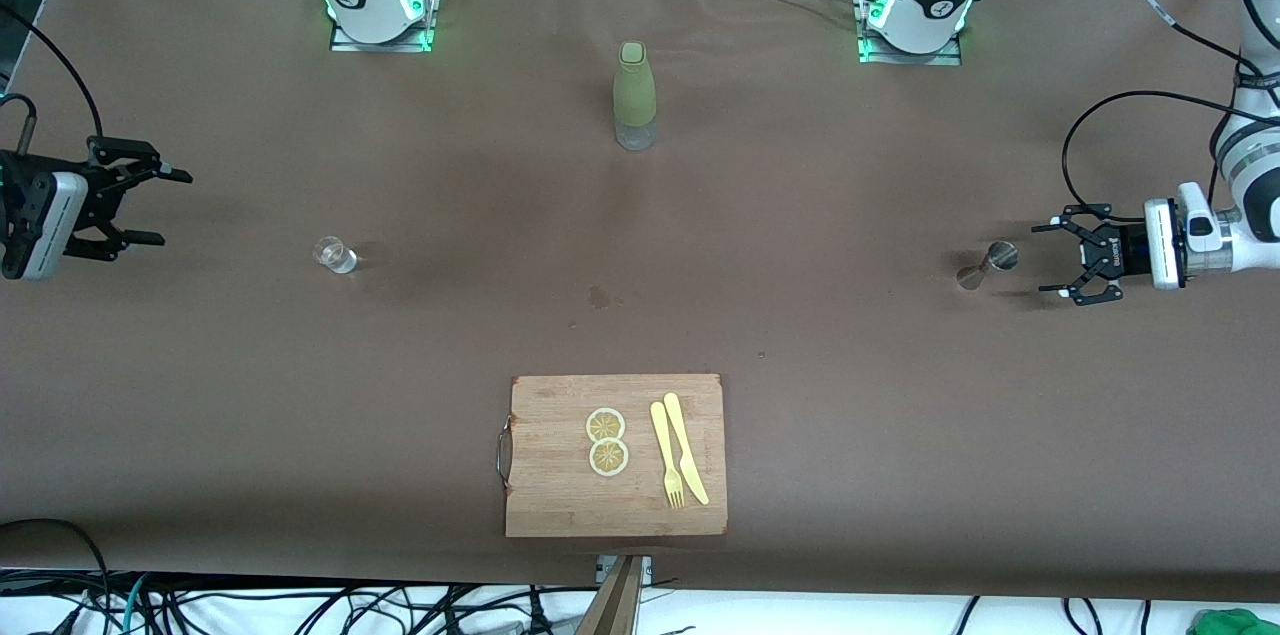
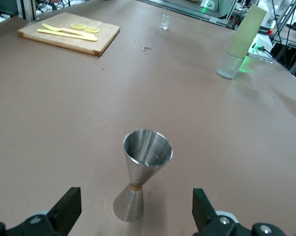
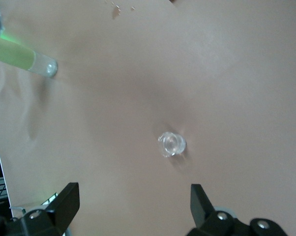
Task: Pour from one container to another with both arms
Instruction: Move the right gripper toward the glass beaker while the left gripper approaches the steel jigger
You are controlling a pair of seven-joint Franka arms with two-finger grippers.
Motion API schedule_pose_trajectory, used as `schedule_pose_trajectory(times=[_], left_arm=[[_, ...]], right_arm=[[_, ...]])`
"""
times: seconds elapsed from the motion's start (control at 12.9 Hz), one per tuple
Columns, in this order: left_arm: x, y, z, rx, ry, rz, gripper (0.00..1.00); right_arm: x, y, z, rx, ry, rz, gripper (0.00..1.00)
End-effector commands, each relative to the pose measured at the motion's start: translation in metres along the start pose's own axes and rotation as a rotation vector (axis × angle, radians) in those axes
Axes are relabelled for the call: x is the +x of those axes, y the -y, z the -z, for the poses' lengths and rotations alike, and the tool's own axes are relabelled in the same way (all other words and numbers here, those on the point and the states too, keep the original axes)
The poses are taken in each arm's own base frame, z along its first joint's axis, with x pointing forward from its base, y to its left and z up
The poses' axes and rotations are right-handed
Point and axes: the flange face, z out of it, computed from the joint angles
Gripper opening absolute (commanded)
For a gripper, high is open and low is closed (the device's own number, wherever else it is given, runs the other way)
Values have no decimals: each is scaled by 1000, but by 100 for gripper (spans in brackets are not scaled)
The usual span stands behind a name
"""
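Brown table (image 1: 800,215): one glass cup (image 1: 334,254), one jigger (image 1: 986,265), left end effector (image 1: 1058,258) and right end effector (image 1: 160,207) open, empty.

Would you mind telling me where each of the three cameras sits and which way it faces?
Front view: high across the table, facing both bases; left end effector open beside the jigger, right end effector open near the glass cup.
Left wrist view: on the left wrist, looking over the jigger; own fingertips show.
Right wrist view: on the right wrist, looking down at the cup; own fingertips show.
Shared: all show the green bottle.
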Motion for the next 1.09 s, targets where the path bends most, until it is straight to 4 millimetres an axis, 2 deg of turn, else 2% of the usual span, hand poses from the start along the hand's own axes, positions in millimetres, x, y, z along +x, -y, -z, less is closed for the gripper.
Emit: schedule_pose_trajectory(times=[0.0,0.16,0.39,0.7,0.78,1.01], left_arm=[[-15,2,-3,4,-50,-93,99],[-27,3,-19,6,-104,-107,100],[-32,6,-34,-3,-122,-140,100],[-45,9,-57,-4,-151,-197,100],[-47,12,-69,-3,-165,-214,100],[-47,15,-84,-13,-181,-213,100]], right_arm=[[-21,-23,-16,67,-80,71,100],[-36,-47,-43,123,-160,139,100],[-57,-76,-85,206,-292,216,100],[-77,-108,-148,238,-436,406,100],[-84,-115,-161,240,-452,441,100],[-95,-129,-189,214,-539,527,100]])
